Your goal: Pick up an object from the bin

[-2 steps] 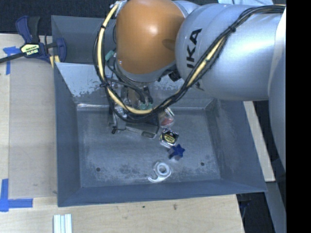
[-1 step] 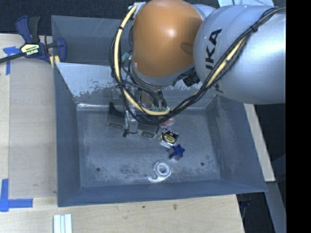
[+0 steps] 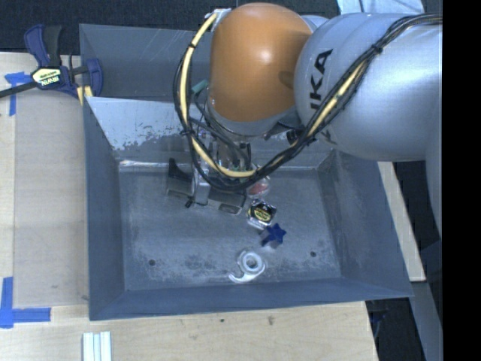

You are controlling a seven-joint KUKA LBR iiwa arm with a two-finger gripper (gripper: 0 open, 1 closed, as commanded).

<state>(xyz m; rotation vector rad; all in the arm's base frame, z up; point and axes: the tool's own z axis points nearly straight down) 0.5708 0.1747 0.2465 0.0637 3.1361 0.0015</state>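
Nearest thing: a small black-and-yellow object point(image 3: 261, 213) is seen on the bin floor, a little right of the middle. It lies just to the near right of the gripper and appears apart from it.
Gripper: the gripper point(image 3: 213, 194) is seen low over the floor in the far middle of the bin, under the wrist. Its dark body is partly covered by cables.
Jaws: whether they stand apart or together cannot be told, as the wrist and the cables lie in front of them.
Reddish piece: a small reddish piece point(image 3: 261, 189) is glimpsed just beyond the black-and-yellow object, at the right of the gripper. It is partly hidden by a cable, and its kind cannot be told.
Blue piece: a small blue star-shaped piece point(image 3: 273, 235) is seen just to the near right of the black-and-yellow object, close beside it.
White piece: a white ring-shaped piece point(image 3: 249, 265) lies near the bin's near wall, apart from the blue piece.
Bin: the grey metal bin point(image 3: 150, 232) is seen with sloping walls. The left half of its floor is bare and scuffed.
Wrist: an orange cover point(image 3: 252, 59) is fixed above the gripper, and yellow-and-black cables point(image 3: 185, 74) are looped around it.
Arm: the silver arm point(image 3: 376, 89) is seen reaching in from the far right.
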